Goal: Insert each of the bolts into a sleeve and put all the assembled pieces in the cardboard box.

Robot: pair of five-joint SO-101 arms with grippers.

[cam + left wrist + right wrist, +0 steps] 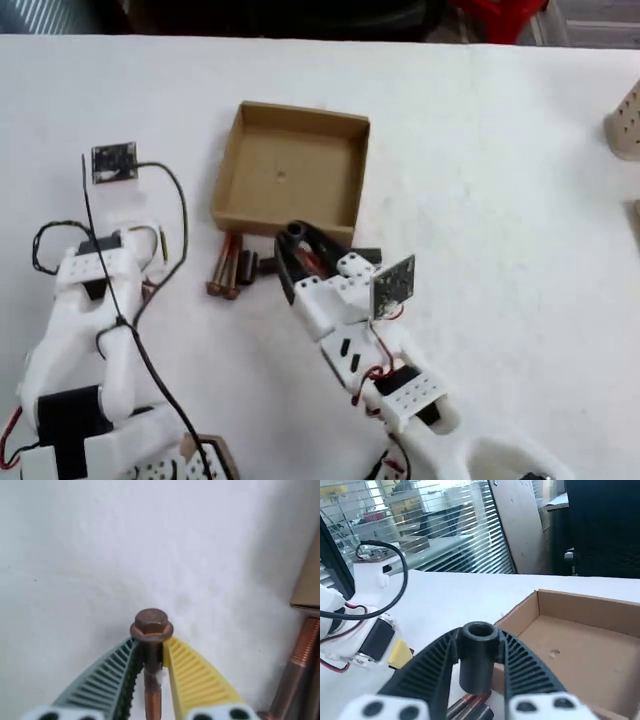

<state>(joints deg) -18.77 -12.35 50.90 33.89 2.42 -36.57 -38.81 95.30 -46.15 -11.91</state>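
Copper bolt [151, 629] clamped in my left gripper [151, 650], near cardboard box [283, 222] | black sleeve [478, 666] pinched in my right gripper [479, 642], just beside box | loose bolts [224, 266] beside box

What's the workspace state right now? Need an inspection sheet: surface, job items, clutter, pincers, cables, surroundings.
Surface: white table, no spills seen.
Job's things: cardboard box with nothing seen inside; loose bolts and loose sleeves lie on the table by the box's near wall.
Clutter: beige perforated object at the table's far right edge.
Pincers: left pincer is shut on a bolt, head sticking out past the tips; right pincer is shut on an upright black sleeve near the box.
Cables: black cable loops loose beside the left arm.
Surroundings: window blinds behind the table.
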